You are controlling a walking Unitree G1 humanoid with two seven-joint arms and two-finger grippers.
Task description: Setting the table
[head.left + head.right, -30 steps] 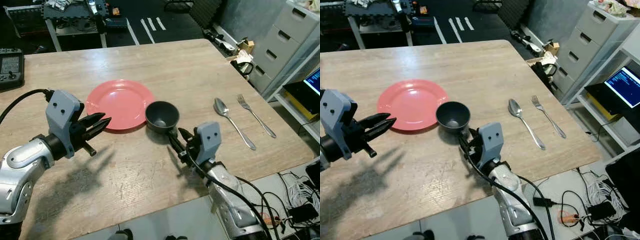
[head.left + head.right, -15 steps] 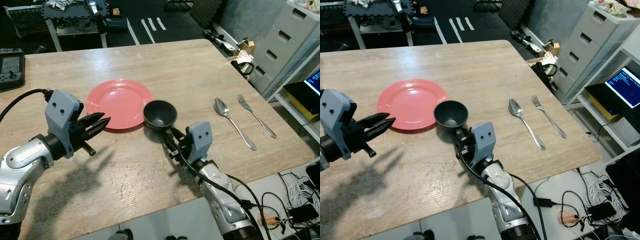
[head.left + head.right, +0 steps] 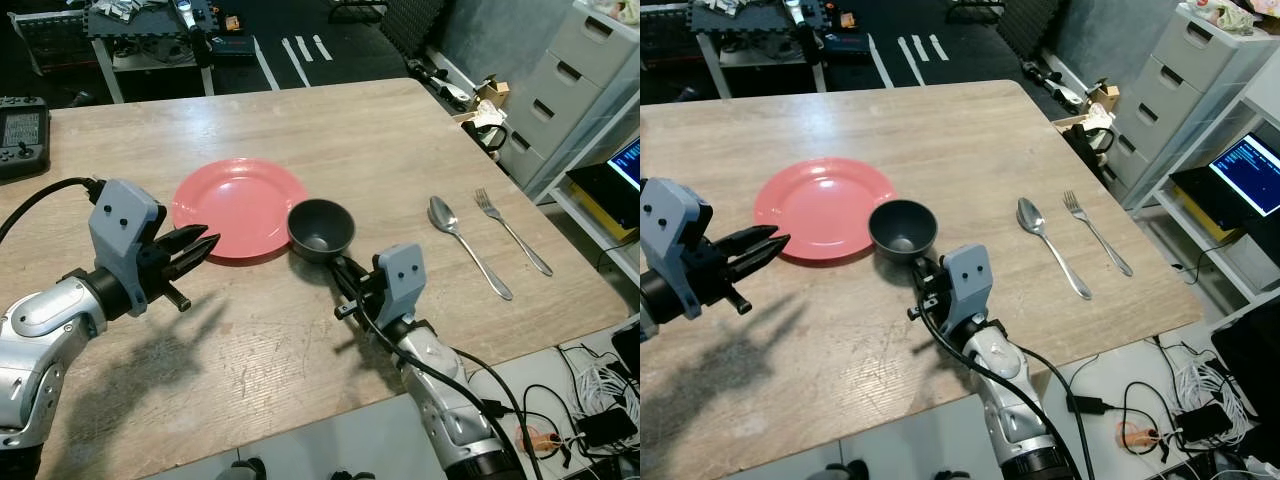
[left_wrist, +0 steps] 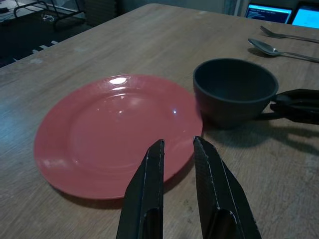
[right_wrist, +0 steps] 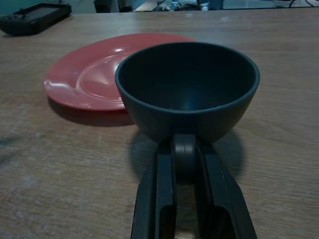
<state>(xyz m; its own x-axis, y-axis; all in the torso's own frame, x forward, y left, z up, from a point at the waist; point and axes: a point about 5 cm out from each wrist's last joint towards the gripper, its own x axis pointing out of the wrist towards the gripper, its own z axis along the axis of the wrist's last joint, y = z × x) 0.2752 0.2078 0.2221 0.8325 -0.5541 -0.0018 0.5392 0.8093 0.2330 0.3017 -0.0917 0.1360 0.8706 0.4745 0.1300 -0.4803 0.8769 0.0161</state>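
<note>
Gripping the bowl's handle beside the plate

Right gripper point(image 3: 345, 282), lower centre of the left eye frame, fingers pressed together on the short handle of the dark grey bowl point(image 3: 320, 228). In the right wrist view both black fingers point(image 5: 160, 189) sit on either side of the rounded handle stub, bowl upright and empty. Bowl sits at frame centre, its rim touching or just overlapping the near right edge of the red plate point(image 3: 240, 205); cannot tell whether the bowl's base rests on the table point(image 3: 330, 130) or is just off it.

Left gripper point(image 3: 192, 246) hovers at centre left, tips pointing at the plate's near left edge; fingers point(image 4: 149, 184) a narrow gap apart, holding nothing, above the wood just short of the rim.

Spoon point(image 3: 464, 245) and fork point(image 3: 510, 230) lie side by side at right of frame, well apart from the bowl, handles toward the lower right.

Black controller point(image 3: 22, 130) at the upper left table edge
</note>
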